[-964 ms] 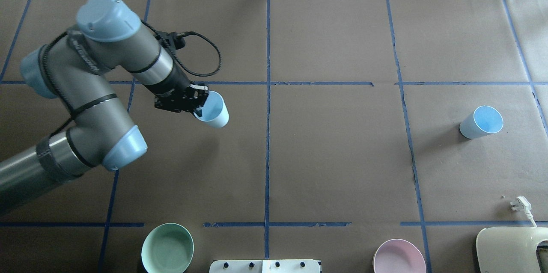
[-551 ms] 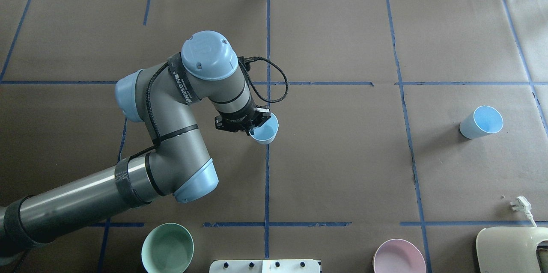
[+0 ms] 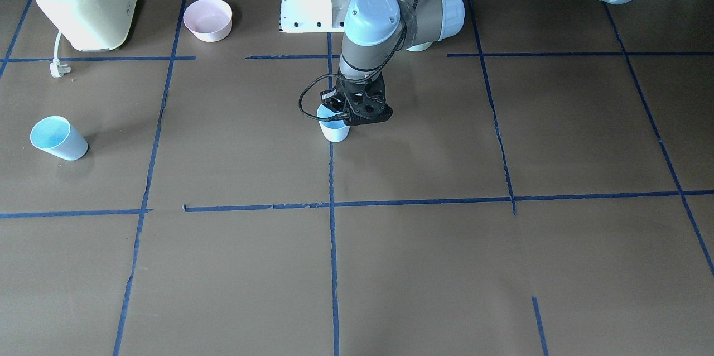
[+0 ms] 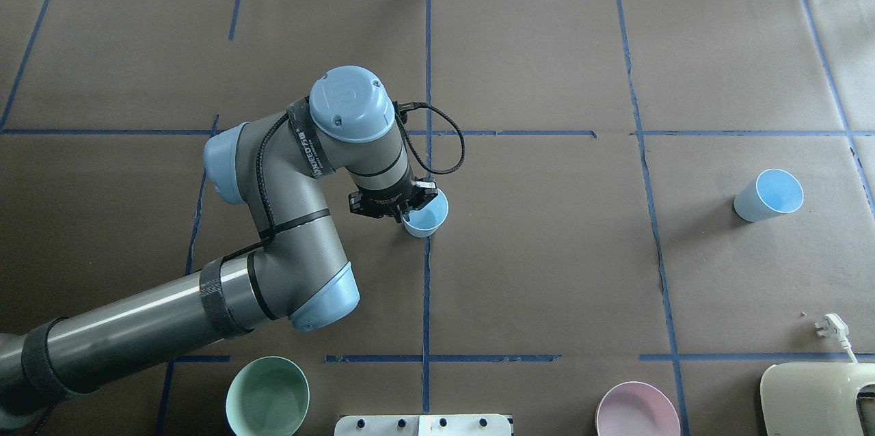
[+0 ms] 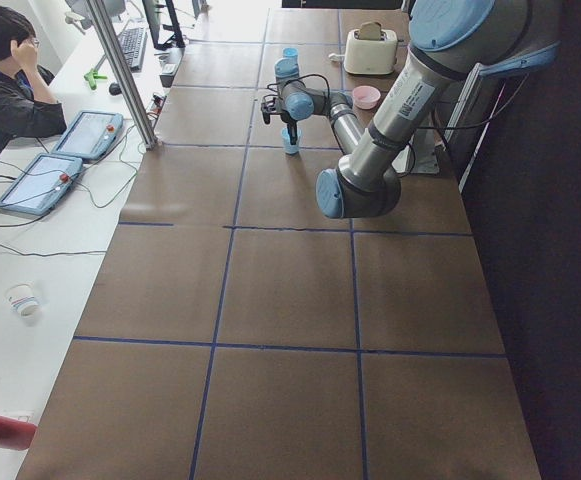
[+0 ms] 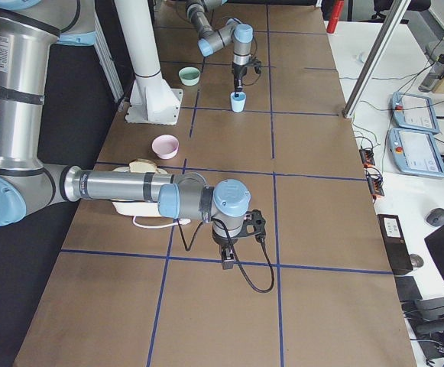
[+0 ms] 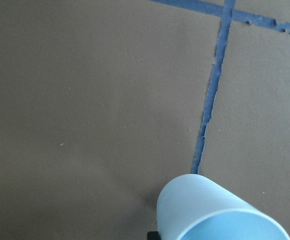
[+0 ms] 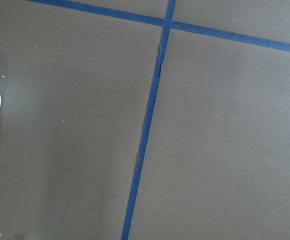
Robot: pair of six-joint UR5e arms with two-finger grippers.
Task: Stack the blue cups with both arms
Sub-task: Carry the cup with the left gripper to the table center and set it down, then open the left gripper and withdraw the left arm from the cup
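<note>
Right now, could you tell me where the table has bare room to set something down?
Bare: the square between the gripped cup on the centre line and the lone cup at the right, and the whole row farthest from the robot. Crowded: the robot's edge, with green bowl, pink bowl and toaster, and around the left gripper.

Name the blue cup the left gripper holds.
The centre cup, at the tape line, its rim in the left gripper. The other cup stands alone, far right.

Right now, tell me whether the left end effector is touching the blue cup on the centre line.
Touching. The front-facing view shows the left end effector with its fingers clamped over the rim of the centre blue cup.
</note>
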